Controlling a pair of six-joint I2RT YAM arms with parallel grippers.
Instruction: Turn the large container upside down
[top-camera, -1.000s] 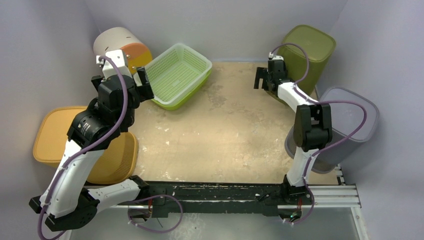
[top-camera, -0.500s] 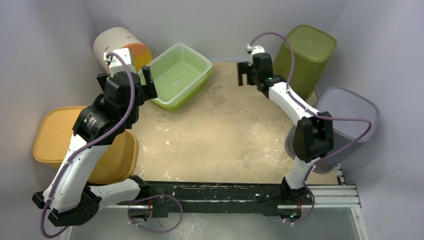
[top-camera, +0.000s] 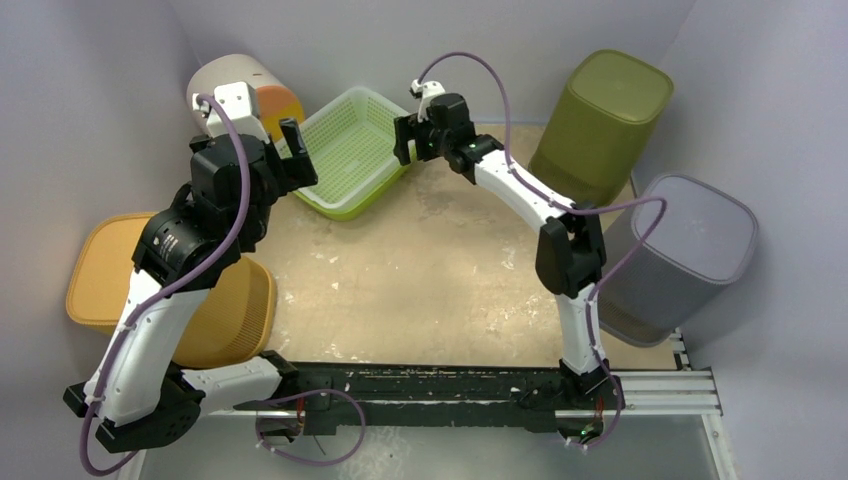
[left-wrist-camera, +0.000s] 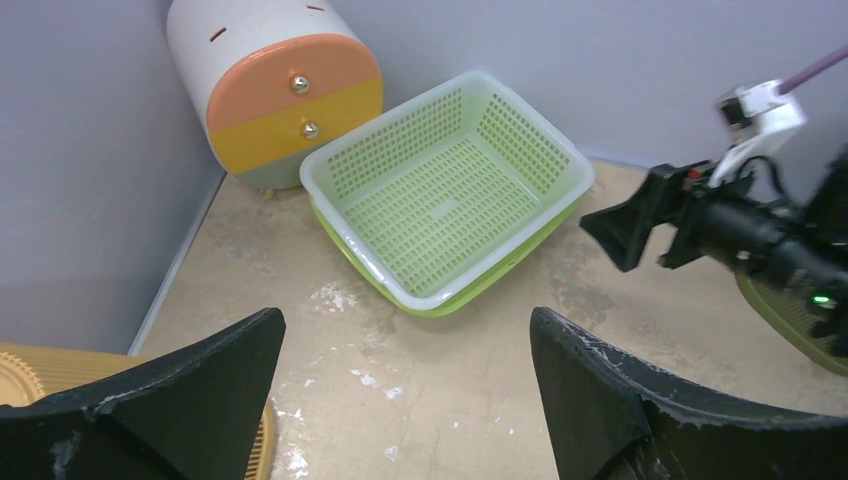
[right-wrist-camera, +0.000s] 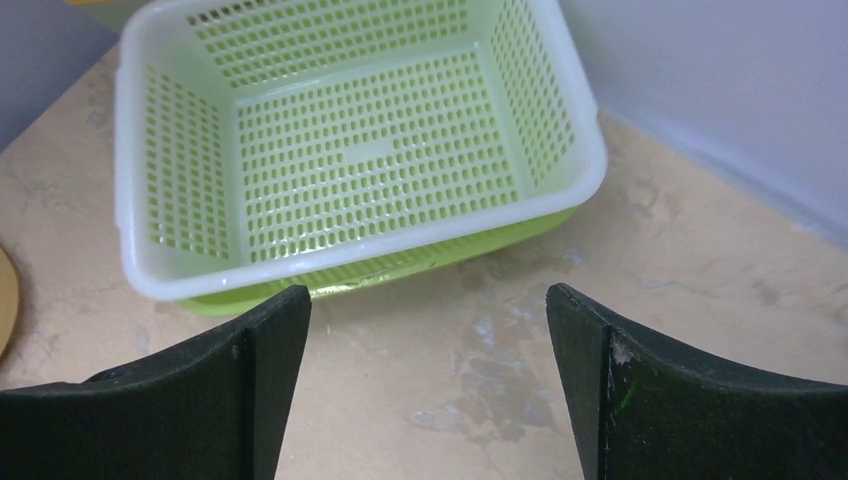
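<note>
The light green perforated basket (top-camera: 355, 150) is standing on the table (top-camera: 430, 270) near its far edge, left of the middle, with its open side facing up. It is sitting in a brighter lime-green lower shell, which is showing under its rim in the left wrist view (left-wrist-camera: 445, 210) and in the right wrist view (right-wrist-camera: 360, 170). Nothing is lying inside it.

The left gripper (top-camera: 296, 155) is hovering high above the table, well away from the basket, and is not touching it. Its fingers are standing wide apart and are holding nothing; in its own camera (left-wrist-camera: 404, 330) the basket is showing between and beyond the two black fingertips.

The right arm is reaching across the table from the right, and the right gripper (top-camera: 403, 142) is hanging near the far right corner of the basket, apart from it. Its fingers are also spread wide and are gripping nothing; in its own camera (right-wrist-camera: 428, 293) the basket is lying ahead of the open jaws, with bare table in between.

A white round cabinet (top-camera: 235, 85) with an orange and a yellow front is standing in the far left corner, just behind the basket. An olive bin (top-camera: 605, 110) is standing in the far right corner, a grey bin (top-camera: 690, 250) is standing at the right edge, and a yellow bin (top-camera: 110, 270) is standing at the left edge, partly under the left arm.
</note>
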